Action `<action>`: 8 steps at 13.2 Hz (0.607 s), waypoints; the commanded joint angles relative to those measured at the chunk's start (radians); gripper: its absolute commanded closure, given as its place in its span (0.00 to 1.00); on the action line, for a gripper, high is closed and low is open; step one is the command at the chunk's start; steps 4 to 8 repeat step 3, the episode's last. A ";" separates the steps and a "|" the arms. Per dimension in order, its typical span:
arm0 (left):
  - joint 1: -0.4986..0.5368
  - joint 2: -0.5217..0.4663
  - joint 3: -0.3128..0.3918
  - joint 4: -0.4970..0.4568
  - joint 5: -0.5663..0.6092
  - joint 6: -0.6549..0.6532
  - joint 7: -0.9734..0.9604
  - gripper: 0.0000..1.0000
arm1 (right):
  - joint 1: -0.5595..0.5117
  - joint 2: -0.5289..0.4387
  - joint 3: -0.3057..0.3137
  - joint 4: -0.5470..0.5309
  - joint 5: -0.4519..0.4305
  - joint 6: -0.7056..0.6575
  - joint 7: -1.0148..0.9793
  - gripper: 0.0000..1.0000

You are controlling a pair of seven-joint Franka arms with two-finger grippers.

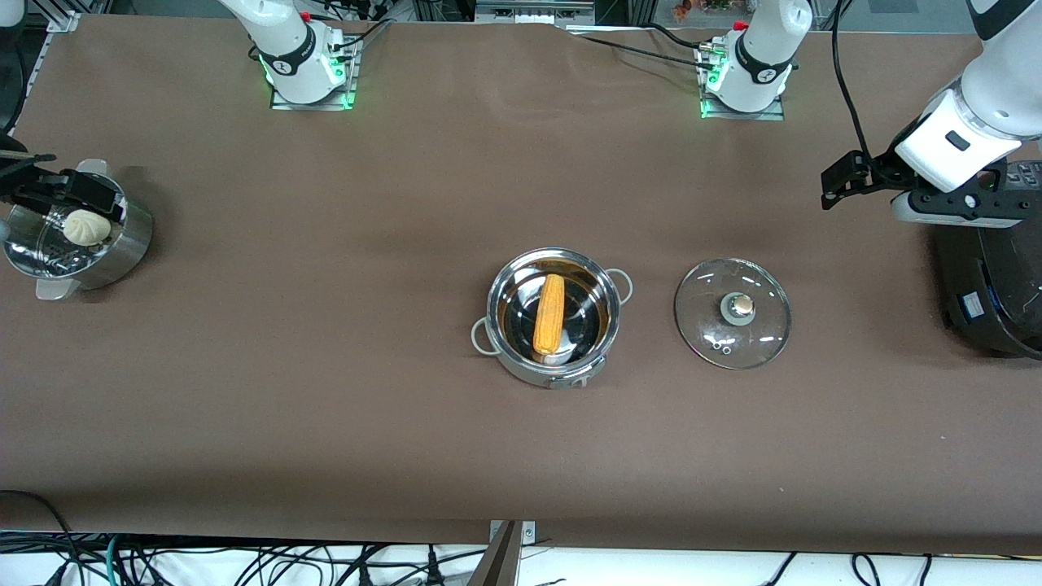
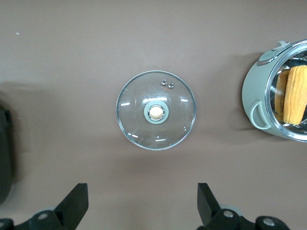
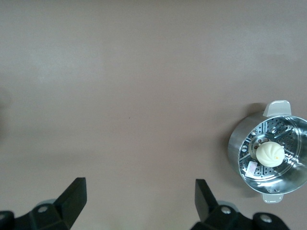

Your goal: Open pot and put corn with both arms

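The steel pot (image 1: 529, 370) stands uncovered mid-table with the yellow-orange corn cob (image 1: 549, 313) lying inside it. Its glass lid (image 1: 761, 334) lies flat on the table beside it, toward the left arm's end, knob up. My left gripper (image 1: 965, 207) is open and empty, high over the table's end by the rice cooker. In the left wrist view the open gripper (image 2: 142, 191) looks down on the lid (image 2: 134, 115), with the pot (image 2: 254, 91) and corn (image 2: 295, 93) at the edge. My right gripper (image 1: 81, 195) is open and empty over the steamer basket; its wrist view shows it (image 3: 140, 187) above bare table.
A perforated steel steamer basket (image 1: 122, 244) with a white bun (image 1: 87, 227) stands at the right arm's end, also in the right wrist view (image 3: 237, 143). A big black rice cooker (image 1: 989, 293) stands at the left arm's end.
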 commanded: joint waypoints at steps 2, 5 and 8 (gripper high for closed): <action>-0.008 0.018 0.000 0.037 0.019 -0.030 -0.004 0.00 | -0.002 0.008 0.005 0.017 -0.013 0.004 -0.013 0.00; -0.005 0.018 0.000 0.037 0.019 -0.030 -0.002 0.00 | -0.002 0.008 0.005 0.017 -0.013 0.004 -0.014 0.00; -0.005 0.018 0.000 0.037 0.019 -0.030 -0.002 0.00 | -0.002 0.008 0.005 0.017 -0.013 0.004 -0.014 0.00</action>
